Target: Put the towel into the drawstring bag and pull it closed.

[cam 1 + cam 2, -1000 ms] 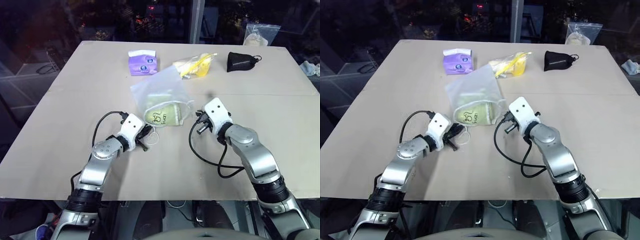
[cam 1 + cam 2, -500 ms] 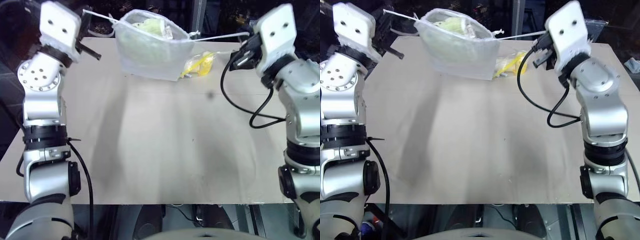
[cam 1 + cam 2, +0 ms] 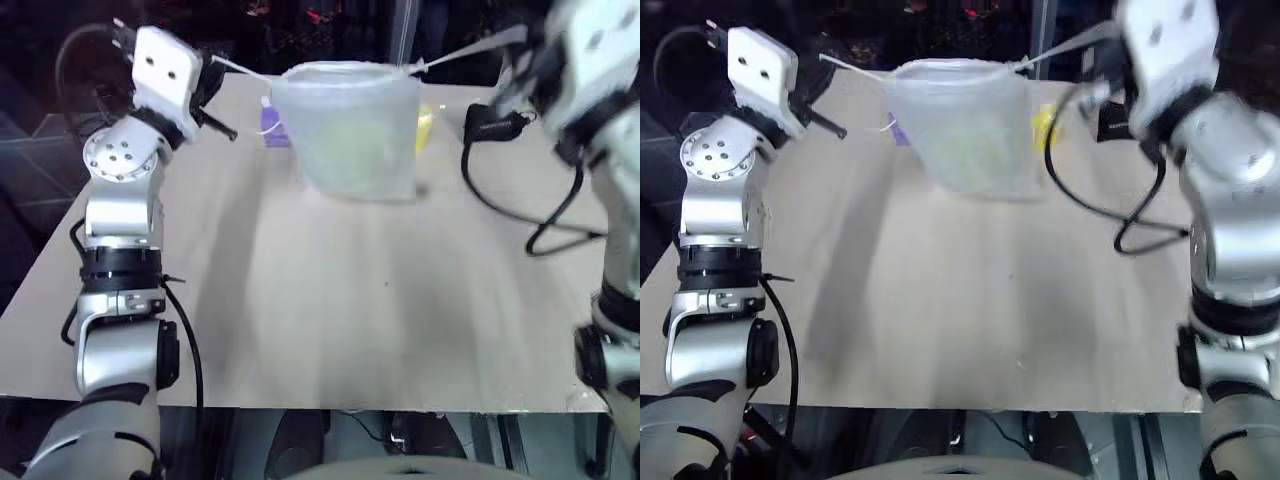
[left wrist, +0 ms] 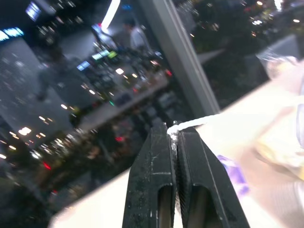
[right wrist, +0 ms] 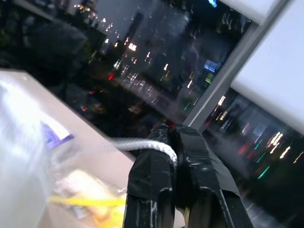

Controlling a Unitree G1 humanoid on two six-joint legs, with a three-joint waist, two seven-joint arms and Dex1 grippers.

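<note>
Left wrist view: left gripper (image 4: 174,134) has its fingers pressed together, pinching the white cord (image 4: 194,122) right at the tips. Right wrist view gives the same for the right gripper (image 5: 169,130), fingers tight on its end of the cord. From the head views, the drawstring bag (image 3: 352,130) hangs between the two grippers, clear of the table (image 3: 330,320), with a cord end running out taut from each side of its mouth. The towel (image 3: 350,145) sits inside as a pale green patch low in the sheer fabric. Judgement: insertion is done and the closing step is in hand; the mouth looks broad and not gathered. The next move calls for drawing the two grippers further apart, level with each other, so the mouth cinches. Risk: cord slipping from the fingertips. No readable writing or brand; the purple packet (image 3: 272,125) behind the bag is too blurred to read.
</note>
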